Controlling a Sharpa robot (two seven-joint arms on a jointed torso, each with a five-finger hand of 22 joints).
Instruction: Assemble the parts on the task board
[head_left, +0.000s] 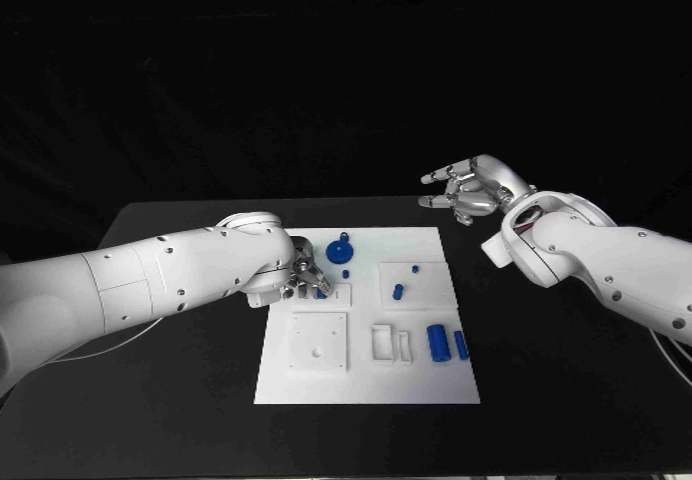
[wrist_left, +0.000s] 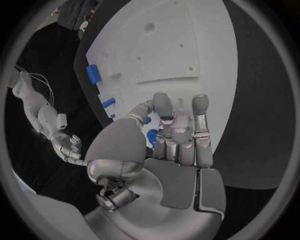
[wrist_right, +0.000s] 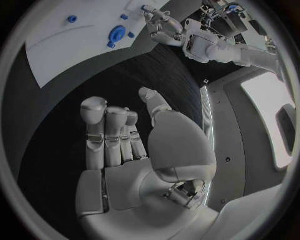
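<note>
The white task board lies in the middle of the black table. My left hand rests over the board's far left part, fingers curled down. A small blue part sits between its thumb and fingers, mostly hidden. A round blue part stands just right of that hand. Two short blue pegs stand in a raised white block. Two blue cylinders lie at the board's right side. My right hand hangs in the air beyond the board's far right corner, fingers apart and empty.
A square white plate and a slotted white block sit on the board's near half. Bare black table surrounds the board. In the right wrist view the board and my left hand lie far ahead.
</note>
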